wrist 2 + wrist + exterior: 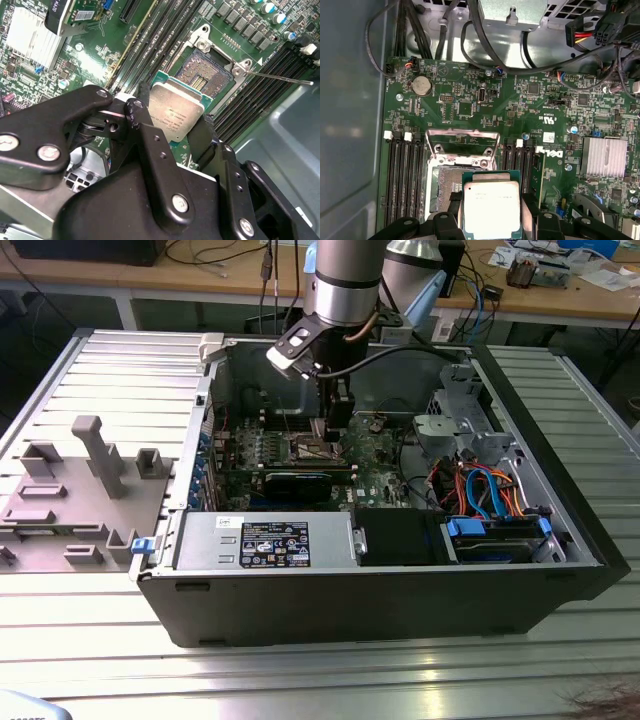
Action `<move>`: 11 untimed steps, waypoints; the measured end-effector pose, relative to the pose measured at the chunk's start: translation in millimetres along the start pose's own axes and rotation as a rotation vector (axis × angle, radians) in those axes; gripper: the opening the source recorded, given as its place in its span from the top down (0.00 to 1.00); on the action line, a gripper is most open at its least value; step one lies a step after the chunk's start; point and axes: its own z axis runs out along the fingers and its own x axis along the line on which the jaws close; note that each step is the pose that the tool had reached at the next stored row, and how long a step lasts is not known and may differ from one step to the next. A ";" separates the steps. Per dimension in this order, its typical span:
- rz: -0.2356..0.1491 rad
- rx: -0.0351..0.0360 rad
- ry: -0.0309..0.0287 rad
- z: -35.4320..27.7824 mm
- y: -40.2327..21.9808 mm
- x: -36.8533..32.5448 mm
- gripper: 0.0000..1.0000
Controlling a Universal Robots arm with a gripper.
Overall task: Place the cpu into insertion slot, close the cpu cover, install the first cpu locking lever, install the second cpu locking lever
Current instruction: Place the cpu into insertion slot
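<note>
My gripper (336,418) reaches down into the open computer case over the motherboard. It is shut on the cpu (175,112), a silvery square chip with a green edge, pinched at two opposite sides by the black fingers (139,116). The cpu (491,207) hangs tilted just above and partly to one side of the insertion slot (444,192), whose dark contact field (202,75) lies bare. The cpu cover (462,132) stands flipped open at the slot's far edge. A thin locking lever (280,78) sticks out beside the slot, unlatched.
Black memory slots (402,175) flank the socket on both sides. A silver heatsink (604,156) and cable bundles (590,30) lie nearby. In the case are a graphics card (300,483), a power supply (265,540) and a drive cage (480,490). A grey fixture (90,470) sits outside.
</note>
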 end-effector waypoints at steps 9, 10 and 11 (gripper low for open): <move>0.017 0.0010 0.0003 0.4 0.0 0.0 0.45; 0.019 0.0011 0.0003 0.4 0.0 0.0 0.45; 0.021 0.0012 0.0003 0.5 0.0 0.0 0.45</move>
